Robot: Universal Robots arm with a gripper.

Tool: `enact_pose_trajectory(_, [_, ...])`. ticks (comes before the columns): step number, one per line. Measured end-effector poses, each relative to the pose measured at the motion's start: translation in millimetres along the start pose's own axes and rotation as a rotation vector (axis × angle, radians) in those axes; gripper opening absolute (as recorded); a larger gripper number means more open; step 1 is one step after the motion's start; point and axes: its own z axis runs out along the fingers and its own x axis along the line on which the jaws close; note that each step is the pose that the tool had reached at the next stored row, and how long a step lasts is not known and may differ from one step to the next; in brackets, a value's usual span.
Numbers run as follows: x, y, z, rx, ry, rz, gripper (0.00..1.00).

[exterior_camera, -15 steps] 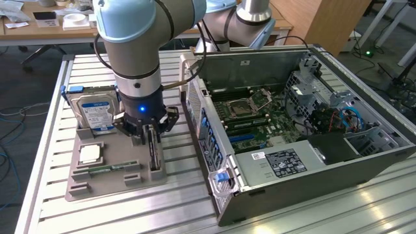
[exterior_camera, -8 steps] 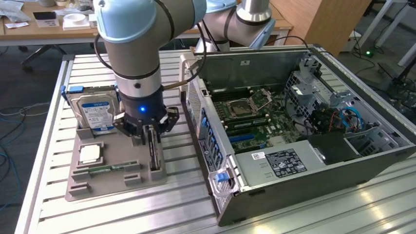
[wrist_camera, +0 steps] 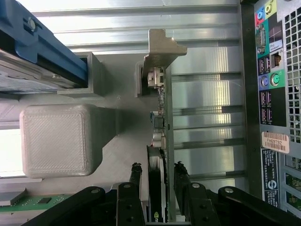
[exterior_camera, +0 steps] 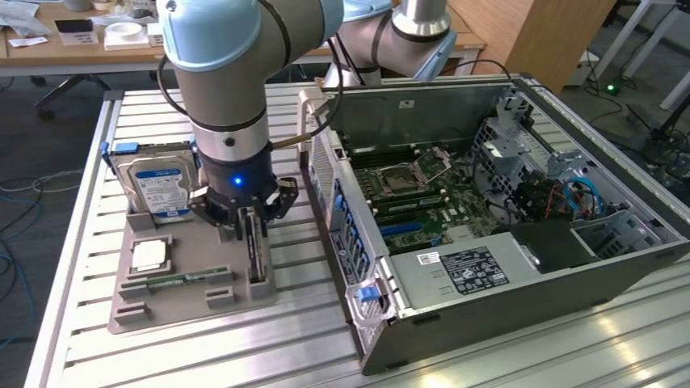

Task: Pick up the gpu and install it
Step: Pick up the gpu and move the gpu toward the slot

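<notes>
jaws: open, straddling the gpu (wrist_camera: pixel 158 165) edge-on, thin gap each side
gpu: upright in its slot on the grey holder (exterior_camera: pixel 178 307), silver bracket (wrist_camera: pixel 162 47) at the far end
grip tip: probably centre first, close squarely on both faces, keep wrist untilted
neighbours: exterior view, hard drive (exterior_camera: pixel 157 190) at 10 o'clock, PC case (exterior_camera: pixel 485 323) at 3 o'clock

tool (wrist_camera: pixel 157 166) straddles the gpu (wrist_camera: pixel 161 117) without touching.
</notes>
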Motion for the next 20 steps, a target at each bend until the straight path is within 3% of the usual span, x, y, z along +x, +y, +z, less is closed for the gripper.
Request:
enact_pose_trajectory(17, [0.9, -0.1, 0.0, 0.0000, 0.0000, 0.000, 0.42])
enact_pose_trajectory(18, [0.9, -0.1, 0.0, 0.0000, -0.0001, 0.000, 0.40])
enact_pose_trajectory(20, [0.9, -0.1, -0.1, 0.0000, 0.0002, 0.000, 0.27])
